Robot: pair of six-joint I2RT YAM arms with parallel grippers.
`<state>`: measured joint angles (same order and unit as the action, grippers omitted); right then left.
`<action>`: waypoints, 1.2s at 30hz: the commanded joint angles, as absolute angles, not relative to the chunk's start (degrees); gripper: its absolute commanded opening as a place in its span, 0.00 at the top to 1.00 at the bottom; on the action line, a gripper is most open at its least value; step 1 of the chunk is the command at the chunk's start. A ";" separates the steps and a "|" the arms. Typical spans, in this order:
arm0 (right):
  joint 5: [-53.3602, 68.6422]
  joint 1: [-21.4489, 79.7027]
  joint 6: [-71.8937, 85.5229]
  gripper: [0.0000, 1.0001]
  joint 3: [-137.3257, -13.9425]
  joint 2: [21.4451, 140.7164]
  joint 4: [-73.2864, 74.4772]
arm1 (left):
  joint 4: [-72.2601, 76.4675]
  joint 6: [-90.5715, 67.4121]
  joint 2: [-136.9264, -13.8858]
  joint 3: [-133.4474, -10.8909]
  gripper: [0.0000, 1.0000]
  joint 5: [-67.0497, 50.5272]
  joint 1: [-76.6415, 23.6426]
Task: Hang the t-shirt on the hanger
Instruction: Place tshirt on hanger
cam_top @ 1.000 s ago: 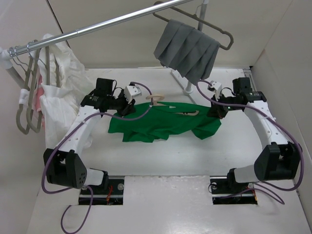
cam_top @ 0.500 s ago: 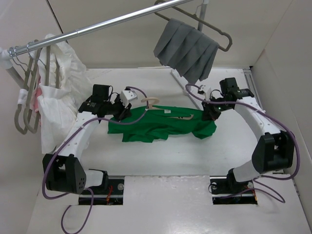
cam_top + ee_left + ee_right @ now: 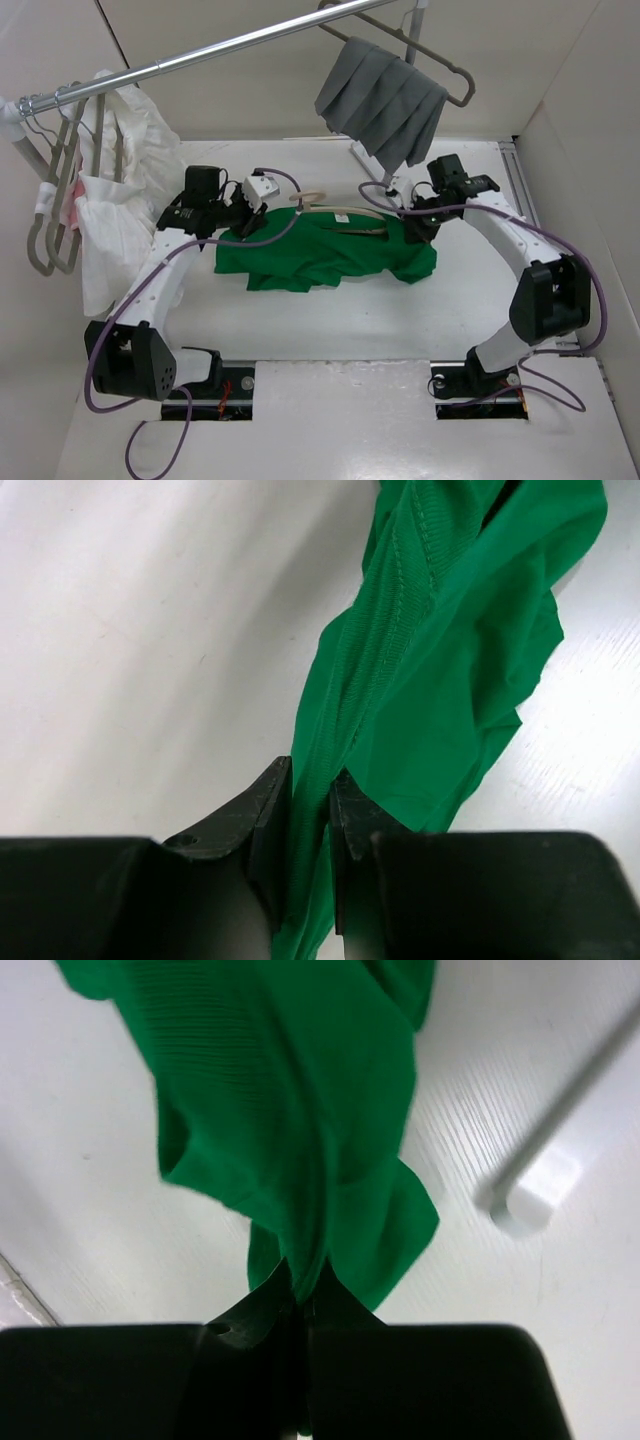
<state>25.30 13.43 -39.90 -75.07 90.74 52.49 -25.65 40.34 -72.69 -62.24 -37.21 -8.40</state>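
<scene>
The bright green t-shirt (image 3: 325,252) lies partly on the table, its edges lifted in both grippers. My left gripper (image 3: 245,225) is shut on its left edge; in the left wrist view a ribbed fold of the t-shirt (image 3: 420,670) runs between the jaws of that gripper (image 3: 310,785). My right gripper (image 3: 412,228) is shut on the right edge, where the t-shirt (image 3: 300,1110) bunches into the gripper (image 3: 300,1285). The cream hanger (image 3: 340,213) lies along the shirt's top edge, its hook at the left, partly covered by cloth.
A steel rail (image 3: 200,55) crosses the back. White garments (image 3: 115,210) and thin hangers (image 3: 50,215) hang at the left. A grey pleated cloth (image 3: 385,105) on a dark hanger hangs at the back right. The rail's foot (image 3: 525,1200) stands near the right gripper.
Both grippers have moved a little to the left, carrying the t-shirt with them. More of the hanger shows along the shirt's top edge.
</scene>
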 commanded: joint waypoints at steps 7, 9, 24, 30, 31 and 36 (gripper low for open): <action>39.17 14.15 -44.21 1.00 -75.06 82.89 49.49 | -29.97 51.84 -66.71 -59.77 1.00 -33.31 -10.45; 42.96 14.15 -45.35 1.00 -75.06 81.48 48.69 | -30.50 51.86 -66.09 -58.28 1.00 -33.31 -11.51; 38.07 15.89 -39.82 0.00 -71.46 70.42 38.43 | -34.45 48.69 -66.62 -60.29 1.00 -43.85 -12.57; 40.08 29.17 -33.84 0.00 -70.31 65.20 16.98 | -34.98 49.30 -67.15 -60.82 1.00 -44.47 -13.09; 40.60 30.48 -33.05 0.00 -71.10 66.26 15.66 | -34.98 49.31 -67.67 -60.82 1.00 -44.47 -13.10; 44.46 36.64 -33.05 0.11 -81.09 77.31 13.10 | -35.51 49.31 -67.68 -61.96 1.00 -43.95 -13.10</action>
<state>41.12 34.04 -34.89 -76.34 70.17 18.48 -35.70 49.39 -68.14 -58.61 -41.39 -12.78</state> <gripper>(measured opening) 0.922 0.097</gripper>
